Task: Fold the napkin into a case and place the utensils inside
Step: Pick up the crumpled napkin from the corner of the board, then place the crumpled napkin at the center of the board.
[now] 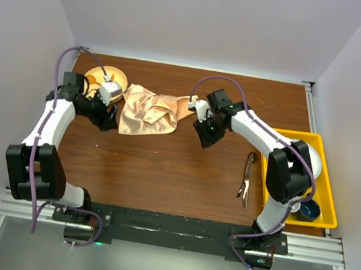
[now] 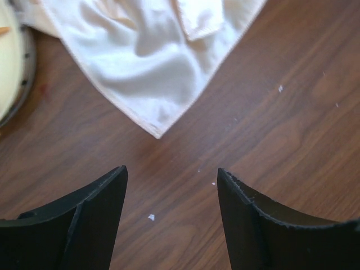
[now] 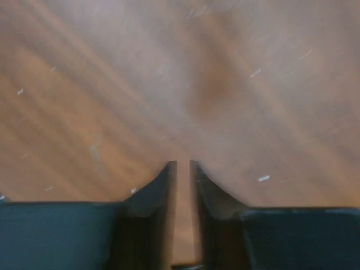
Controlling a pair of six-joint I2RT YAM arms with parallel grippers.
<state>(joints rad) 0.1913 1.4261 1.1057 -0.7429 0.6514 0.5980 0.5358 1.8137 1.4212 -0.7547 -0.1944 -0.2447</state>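
Logging napkin (image 1: 146, 113) as a rumpled heap at far left-centre of table (image 1: 160, 179). Left edge of cloth meeting round wooden plate (image 1: 101, 72); touching or overlapping, cannot tell which. Noted one pointed corner of cloth aimed toward near side, flat on bare wood just ahead of left claw (image 2: 171, 174).

Left claw wide open and empty, one finger either side of bare wood. Cloth corner short of the gap, not between the fingers.

Right claw (image 3: 183, 164) barely open, thin slit only, nothing in it. Placed just off right edge of napkin, apart from cloth. Wrist view blurred, bare wood only.

Utensils (image 1: 247, 179) lying together on table at near right, just left of yellow tray (image 1: 329, 198), well apart from napkin.

Broad open wood across near middle of table, between the two arms. Far table edge close behind plate.
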